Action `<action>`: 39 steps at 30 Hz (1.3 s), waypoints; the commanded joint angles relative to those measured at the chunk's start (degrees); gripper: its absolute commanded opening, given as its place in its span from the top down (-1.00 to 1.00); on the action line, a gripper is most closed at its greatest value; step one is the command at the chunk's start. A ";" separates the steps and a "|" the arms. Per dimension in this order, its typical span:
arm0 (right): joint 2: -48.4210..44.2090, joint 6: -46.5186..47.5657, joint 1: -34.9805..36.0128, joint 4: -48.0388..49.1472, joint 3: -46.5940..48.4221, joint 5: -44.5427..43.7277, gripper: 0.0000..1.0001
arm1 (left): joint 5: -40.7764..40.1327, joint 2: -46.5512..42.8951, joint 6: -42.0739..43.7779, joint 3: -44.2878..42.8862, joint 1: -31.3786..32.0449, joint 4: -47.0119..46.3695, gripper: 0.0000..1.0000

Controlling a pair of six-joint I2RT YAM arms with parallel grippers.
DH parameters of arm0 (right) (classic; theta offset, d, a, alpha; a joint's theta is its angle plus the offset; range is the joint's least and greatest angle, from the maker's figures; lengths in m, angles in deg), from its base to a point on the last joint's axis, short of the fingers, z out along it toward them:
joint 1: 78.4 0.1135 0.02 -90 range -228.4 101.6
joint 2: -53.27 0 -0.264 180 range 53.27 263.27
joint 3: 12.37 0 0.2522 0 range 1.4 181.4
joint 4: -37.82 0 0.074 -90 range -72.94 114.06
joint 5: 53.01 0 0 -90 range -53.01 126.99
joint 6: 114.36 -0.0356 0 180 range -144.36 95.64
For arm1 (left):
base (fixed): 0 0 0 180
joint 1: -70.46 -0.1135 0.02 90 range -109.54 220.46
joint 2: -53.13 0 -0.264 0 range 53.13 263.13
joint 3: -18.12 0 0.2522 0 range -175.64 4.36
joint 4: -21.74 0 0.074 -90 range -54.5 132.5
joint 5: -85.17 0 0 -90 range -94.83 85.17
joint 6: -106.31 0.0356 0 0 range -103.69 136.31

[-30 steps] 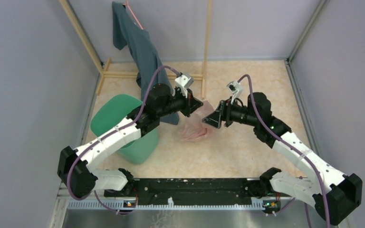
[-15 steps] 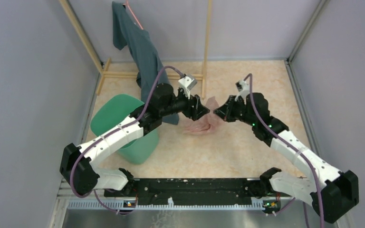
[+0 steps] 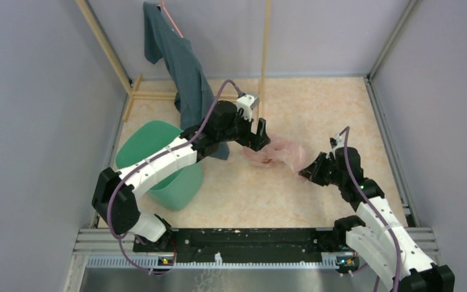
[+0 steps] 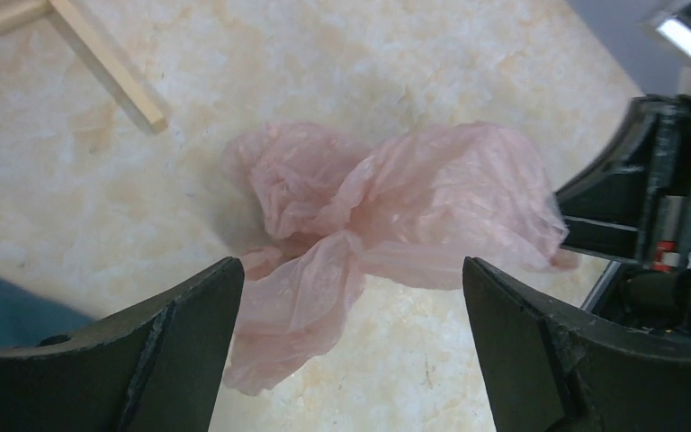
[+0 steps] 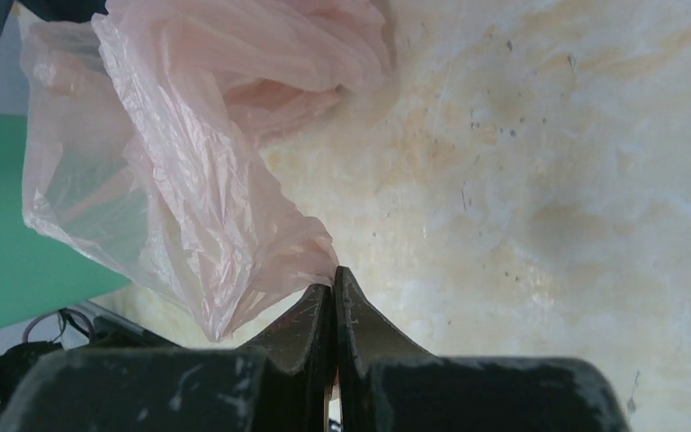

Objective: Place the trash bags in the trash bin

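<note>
The pale pink trash bag [image 3: 276, 151] lies crumpled on the floor between my two arms, stretched out toward the right. My left gripper [image 3: 261, 137] hovers just over its left end, open, with nothing between its fingers [image 4: 189, 346]; in the left wrist view the film [image 4: 396, 202] lies beyond the wide jaws. My right gripper [image 3: 307, 171] is shut on the bag's right edge, and the film [image 5: 189, 180] runs into its closed tips [image 5: 333, 275]. The mint-green trash bin [image 3: 158, 163] stands at the left, partly hidden under my left arm.
A dark teal garment [image 3: 185, 73] hangs from a wooden rack [image 3: 262, 55] at the back, just behind my left arm. The rack's foot [image 4: 108, 58] lies on the floor near the bag. Grey walls close in both sides.
My left gripper has opened and let go of the bag. My right gripper has shut on the bag's edge and drawn back to the right and nearer, pulling the film with it.
</note>
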 commanded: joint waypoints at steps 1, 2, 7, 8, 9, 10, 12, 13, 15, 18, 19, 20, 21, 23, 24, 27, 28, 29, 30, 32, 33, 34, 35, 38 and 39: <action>-5.22 -5.70 -0.28 -6.28 -1.67 -0.30 1.00 | -4.46 2.33 -0.78 -3.40 0.07 4.33 -0.95; -6.23 -8.39 -0.27 -9.08 -2.45 -3.06 1.00 | -5.09 2.59 -0.76 -3.72 0.07 4.74 -0.95; -9.71 -18.07 -0.26 -11.73 -8.48 -7.66 1.00 | -5.83 2.30 -0.87 -3.09 0.07 4.28 -0.96; -9.72 -18.69 -0.26 -11.27 -9.07 -7.86 1.00 | -5.96 2.48 -0.96 -2.90 0.07 4.05 -0.96; -9.44 -18.92 -0.27 -11.07 -9.27 -8.40 1.00 | -5.95 2.74 -1.07 -2.71 0.07 3.96 -0.96; -8.97 -18.95 -0.27 -11.36 -9.07 -9.51 1.00 | -5.99 3.19 -1.17 -2.75 0.07 4.07 -0.96; -7.52 -18.73 -0.29 -12.73 -8.05 -12.42 1.00 | -6.01 4.16 -1.46 -3.08 0.07 4.64 -0.96; -6.70 -18.20 -0.25 -12.61 -7.55 -13.48 1.00 | -5.70 4.67 -1.64 -3.25 0.07 4.85 -0.96; -4.67 -16.58 -0.26 -10.43 -6.89 -13.67 1.00 | -4.21 5.44 -2.38 -3.24 0.07 4.81 -0.96; -1.51 -14.89 -0.23 -7.71 -5.10 -14.40 1.00 | -1.85 6.71 -3.55 -3.12 0.07 4.46 -0.96; -0.50 -14.49 -0.22 -7.38 -4.26 -14.87 1.00 | -1.24 7.24 -3.82 -3.20 0.07 4.42 -0.96; 0.30 -14.07 -0.26 -7.25 -3.56 -16.90 1.00 | -0.89 7.83 -3.97 -3.36 0.14 4.61 -0.96; 0.99 -13.35 -0.26 -7.16 -2.82 -18.37 1.00 | -0.61 8.70 -4.06 -3.69 0.15 4.97 -0.96; 1.92 -12.15 -0.26 -6.95 -1.67 -20.89 1.00 | -0.02 9.84 -4.17 -4.22 0.22 5.84 -0.96; 2.22 -11.58 -0.28 -7.08 -1.13 -22.12 1.00 | 0.25 10.38 -4.24 -4.36 0.24 5.96 -0.95; 2.57 -9.87 -0.26 -7.37 -0.07 -24.17 1.00 | 0.62 12.24 -4.56 -4.38 0.33 5.98 -0.96; 2.50 -9.08 -0.26 -7.06 -0.01 -23.61 1.00 | 0.68 13.22 -4.50 -4.50 0.33 5.97 -0.96; 2.43 -7.85 -0.22 -6.31 -0.16 -22.34 1.00 | 0.42 14.32 -4.34 -4.85 0.33 6.03 -0.96; 2.28 -6.38 -0.26 -5.31 -0.55 -20.09 1.00 | 0.22 15.45 -3.89 -5.32 0.28 6.14 -0.96; 2.44 -4.45 -0.24 -3.27 -1.75 -15.75 1.00 | 0.16 17.76 -3.09 -6.73 0.16 6.65 -0.96; 2.67 -3.72 -0.26 -2.51 -2.28 -13.15 1.00 | 0.43 19.05 -2.55 -7.54 0.09 6.94 -0.96; 3.01 -2.84 -0.25 -1.69 -2.69 -10.87 1.00 | 1.05 20.37 -1.98 -8.66 0.02 7.32 -0.96; 3.37 -1.49 -0.30 -0.67 -3.08 -7.86 1.00 | 1.48 21.62 -1.79 -9.98 -0.01 8.17 -0.96; 4.05 1.58 -0.24 1.94 -3.75 2.01 1.00 | 1.84 24.21 -2.17 -12.43 -0.51 8.73 -0.80; 3.85 1.64 -0.24 2.51 -4.08 3.85 1.00 | 1.81 24.60 -2.23 -12.68 -0.72 8.29 -0.67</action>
